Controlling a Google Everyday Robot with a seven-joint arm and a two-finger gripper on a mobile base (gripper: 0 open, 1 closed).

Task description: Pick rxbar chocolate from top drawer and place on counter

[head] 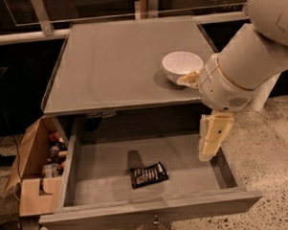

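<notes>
The rxbar chocolate (pixel 148 174), a flat black wrapper with white lettering, lies on the floor of the open top drawer (pixel 103 162), near its front middle. The grey counter (pixel 113 65) lies above and behind the drawer. My gripper (pixel 208 150) hangs from the cream arm at the right, pointing down over the drawer's right side. It is to the right of the bar and apart from it, holding nothing.
A white bowl (pixel 182 65) stands on the counter's right front part, close to my arm's wrist. A tan cardboard box (pixel 33 165) with small bottles sits on the floor left of the drawer. Speckled floor lies to the right.
</notes>
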